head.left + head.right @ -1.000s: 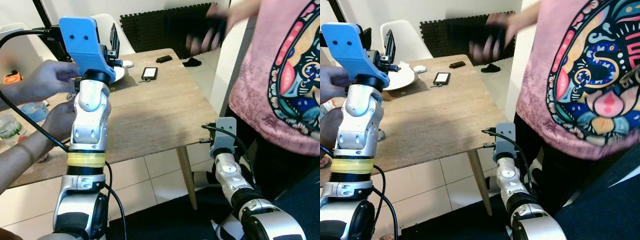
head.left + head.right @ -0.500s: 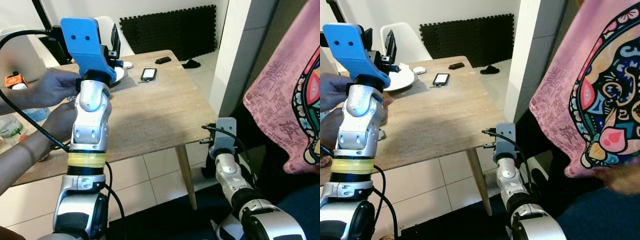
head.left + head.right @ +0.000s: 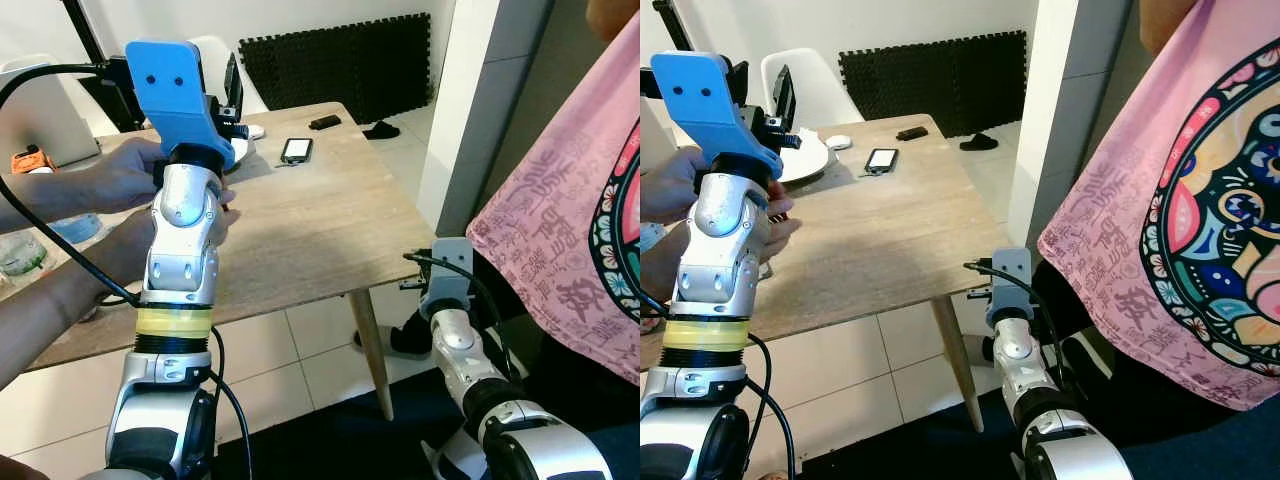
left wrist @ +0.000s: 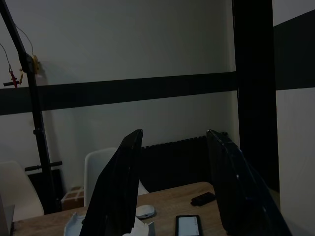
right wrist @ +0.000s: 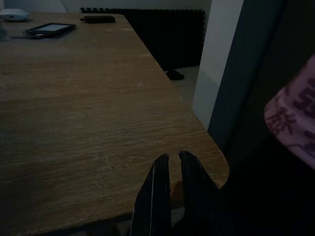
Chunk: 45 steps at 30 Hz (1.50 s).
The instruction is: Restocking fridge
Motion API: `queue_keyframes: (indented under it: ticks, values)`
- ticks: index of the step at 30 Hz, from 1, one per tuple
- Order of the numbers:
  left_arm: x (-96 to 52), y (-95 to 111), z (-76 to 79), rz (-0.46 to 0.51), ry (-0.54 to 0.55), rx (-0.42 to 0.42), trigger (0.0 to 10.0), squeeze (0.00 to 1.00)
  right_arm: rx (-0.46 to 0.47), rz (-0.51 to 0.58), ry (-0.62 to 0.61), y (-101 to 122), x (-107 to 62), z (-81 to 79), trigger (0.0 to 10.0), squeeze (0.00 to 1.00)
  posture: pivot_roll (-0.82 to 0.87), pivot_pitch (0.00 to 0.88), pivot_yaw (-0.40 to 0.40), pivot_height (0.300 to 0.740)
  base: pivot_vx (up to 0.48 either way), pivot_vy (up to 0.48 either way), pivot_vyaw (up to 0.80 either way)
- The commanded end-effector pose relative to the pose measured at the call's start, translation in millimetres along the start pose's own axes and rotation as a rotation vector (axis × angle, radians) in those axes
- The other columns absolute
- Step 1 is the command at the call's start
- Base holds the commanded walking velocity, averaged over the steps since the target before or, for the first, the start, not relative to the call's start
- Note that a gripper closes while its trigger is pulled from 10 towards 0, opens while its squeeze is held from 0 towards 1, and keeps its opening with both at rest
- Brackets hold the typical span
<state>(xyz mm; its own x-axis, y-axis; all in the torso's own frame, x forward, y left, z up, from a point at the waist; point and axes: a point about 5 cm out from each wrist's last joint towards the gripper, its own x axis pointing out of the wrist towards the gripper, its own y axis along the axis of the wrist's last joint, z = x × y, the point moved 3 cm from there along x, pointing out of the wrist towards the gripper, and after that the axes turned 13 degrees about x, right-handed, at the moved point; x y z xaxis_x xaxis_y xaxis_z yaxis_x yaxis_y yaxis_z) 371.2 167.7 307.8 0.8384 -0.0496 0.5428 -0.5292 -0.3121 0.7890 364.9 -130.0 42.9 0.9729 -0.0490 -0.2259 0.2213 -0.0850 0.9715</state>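
My left arm [image 3: 180, 240] is raised over the wooden table [image 3: 300, 220], its blue wrist mount [image 3: 175, 85] on top. A person's hands [image 3: 120, 175] are behind the arm just under that mount. In the left wrist view my left gripper [image 4: 173, 132] stands open, nothing between its black fingers [image 4: 118, 187], and it points across the table at the far wall. My right gripper [image 5: 173, 156] is shut and empty, low beside the table's near right corner [image 5: 216, 167]. Plastic bottles [image 3: 20, 255] lie at the table's left edge.
A second person in a pink printed shirt [image 3: 570, 250] stands close on my right. On the table's far end are a phone [image 3: 297, 149], a white plate [image 3: 805, 160] and a small black item [image 3: 325, 121]. Behind are a white chair [image 3: 805, 75], black foam mats [image 3: 340, 55] and a white pillar [image 3: 470, 100].
The person in pink pulled an arm back from over the table and then stepped closer on my right. The other person's hands moved to the right behind my left arm. Both arms barely moved.
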Motion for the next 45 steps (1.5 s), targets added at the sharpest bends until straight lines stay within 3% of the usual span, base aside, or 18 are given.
queue_keyframes:
  ticks: [1, 45]
  values:
    - [-1.7, -5.6, -1.9, -0.028, 0.003, 0.006, 10.0, 0.00, -0.005, -0.029, -0.009, -8.3, -2.5, 1.4, 10.0, 0.00, 0.07, 0.000, 0.038, 0.740, 0.000, 0.000, 0.00]
    - [-2.6, -5.6, -2.6, -0.028, 0.004, 0.010, 10.0, 0.00, -0.009, -0.037, -0.008, -10.4, -3.1, 1.3, 10.0, 0.00, 0.08, 0.000, 0.034, 0.740, 0.000, 0.000, 0.00]
